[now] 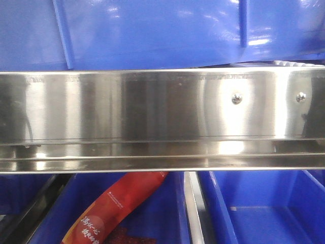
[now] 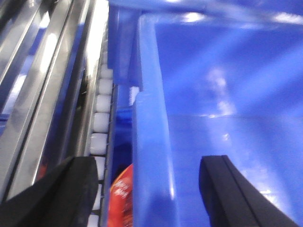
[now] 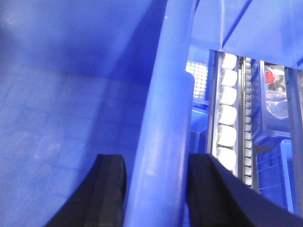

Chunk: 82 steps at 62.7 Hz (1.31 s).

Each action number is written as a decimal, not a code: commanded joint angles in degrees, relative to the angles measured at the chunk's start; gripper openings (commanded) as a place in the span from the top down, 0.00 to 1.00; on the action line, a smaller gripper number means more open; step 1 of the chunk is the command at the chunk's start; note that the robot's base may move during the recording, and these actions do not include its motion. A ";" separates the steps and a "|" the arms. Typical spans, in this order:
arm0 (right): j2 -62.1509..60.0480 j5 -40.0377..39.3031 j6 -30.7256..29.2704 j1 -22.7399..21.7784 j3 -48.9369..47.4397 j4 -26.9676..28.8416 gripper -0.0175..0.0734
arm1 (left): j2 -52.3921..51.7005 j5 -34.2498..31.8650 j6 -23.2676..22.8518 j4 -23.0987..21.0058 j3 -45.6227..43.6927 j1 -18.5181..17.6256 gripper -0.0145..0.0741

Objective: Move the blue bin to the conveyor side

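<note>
— Front view first: where's the bin?

— The blue bin (image 1: 152, 30) fills the top of the frame. Its ribbed wall shows above and behind the steel rail (image 1: 152, 107), and its lower edge runs slightly higher at the right. Below the rail are lower bins (image 1: 264, 213), one holding a red packet (image 1: 114, 203). I can't tell what the bin rests on.

— Left wrist?

— The left gripper (image 2: 147, 161) straddles the bin's thick rim with its jaws wide apart. There's a gap on each side of the rim, so it isn't gripping. I'd say it's lined up there to take hold of the rim. White rollers (image 2: 100, 118) run just beside the bin wall.

— Right wrist?

— The right gripper (image 3: 156, 158) has one finger inside the wall and one outside. Both look pressed against the rim, so it appears clamped on it. The rim is the obvious handhold on a big tote.

— And the conveyor?

— Its dark belt isn't visible in any view, so I can't judge how close the bin is to it.
</note>
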 commanded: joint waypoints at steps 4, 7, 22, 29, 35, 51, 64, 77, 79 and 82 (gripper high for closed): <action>-0.60 -0.76 -0.90 0.01 0.12 -0.38 0.89 | 0.79 -0.74 -4.36 2.97 -0.81 -2.80 0.42; -0.60 -0.76 -0.90 0.01 0.12 -0.38 0.89 | 0.99 -0.78 -6.52 4.63 -0.81 -3.31 0.42; -0.60 -0.76 -0.90 0.01 0.12 -0.38 0.89 | 3.06 0.03 -7.52 5.21 -0.81 -3.60 0.42; -0.47 -0.76 -0.90 0.01 0.12 -0.38 0.89 | 3.81 1.11 -7.52 5.31 -0.81 -3.60 0.42; -0.39 -0.76 -0.90 0.01 0.12 -0.38 0.89 | 4.32 1.49 -7.52 5.42 -0.81 -3.60 0.42; -0.27 -0.76 -0.90 0.01 0.12 -0.38 0.89 | 4.31 2.02 -7.52 7.51 -0.81 -3.32 0.42; -0.28 -0.76 -0.90 0.01 0.12 -0.38 0.89 | 4.31 2.14 -7.52 7.06 -0.81 -3.17 0.46; -0.28 -0.76 -0.90 0.01 0.12 -0.38 0.89 | 4.31 2.25 -7.52 6.93 -0.81 -3.17 0.46; -0.28 -0.76 -0.90 0.01 0.12 -0.38 0.89 | 4.31 2.39 -7.52 6.93 -0.81 -3.17 0.46; -0.28 -0.76 -0.90 0.01 0.12 -0.38 0.89 | 4.31 2.65 -7.52 6.93 -0.81 -3.17 0.46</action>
